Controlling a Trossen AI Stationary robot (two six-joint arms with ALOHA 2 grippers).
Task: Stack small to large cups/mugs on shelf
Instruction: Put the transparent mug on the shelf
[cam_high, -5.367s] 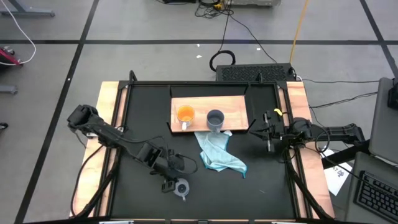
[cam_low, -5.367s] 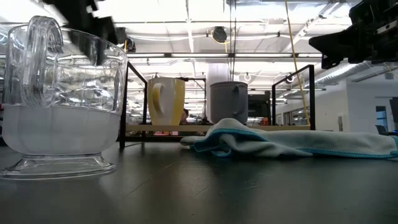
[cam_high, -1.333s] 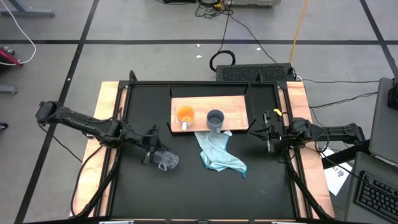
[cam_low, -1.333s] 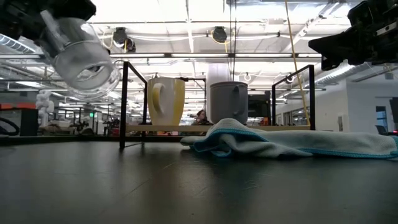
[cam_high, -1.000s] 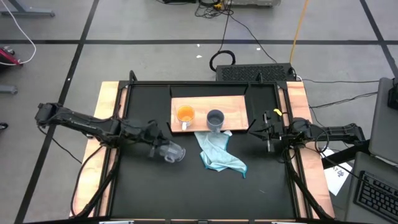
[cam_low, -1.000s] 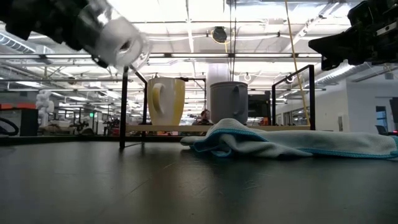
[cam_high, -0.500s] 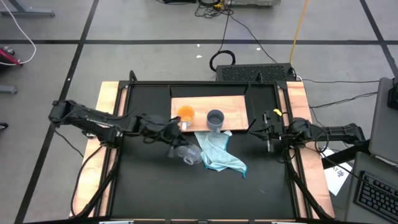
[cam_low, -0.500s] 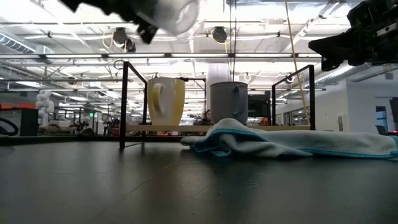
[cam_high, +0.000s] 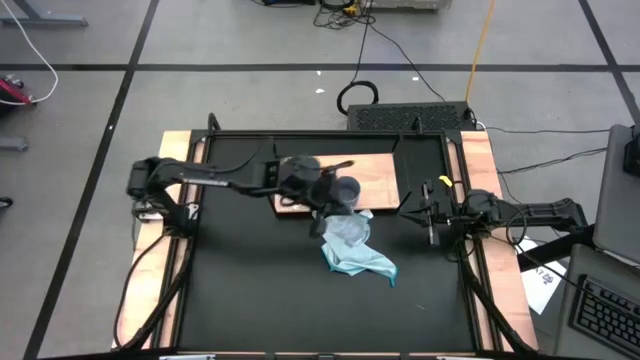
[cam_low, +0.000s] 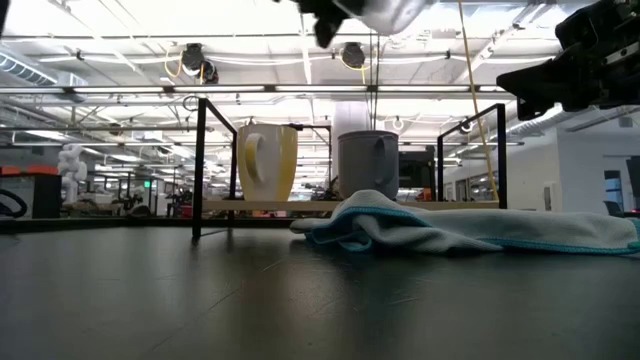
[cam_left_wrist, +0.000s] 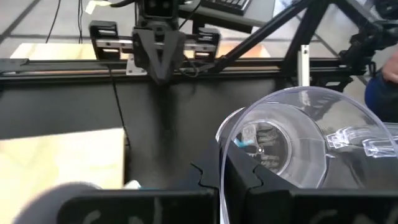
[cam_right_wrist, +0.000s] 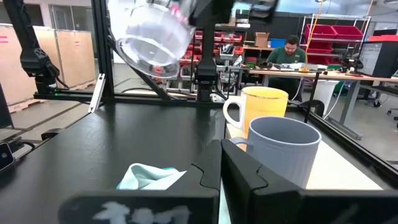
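Left gripper (cam_high: 322, 190): fingers clamped on the clear glass cup (cam_right_wrist: 155, 38), tipped sideways in the air over the cloth in front of the shelf (cam_high: 375, 170).
Orange mug (cam_right_wrist: 264, 109): upright at the grey-blue mug's (cam_right_wrist: 283, 149) 9 o'clock.
Right gripper (cam_high: 432, 215): at the tabletop's (cam_high: 240, 290) 3 o'clock edge; fingers' state unclear.

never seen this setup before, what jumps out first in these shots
The clear glass cup stands out first: the left gripper holds it tilted in the air over the cloth in front of the shelf. Behind it on the shelf, the orange mug and grey-blue mug stand side by side. A light blue cloth lies crumpled just in front of the shelf, while the right gripper waits by the table's right edge.
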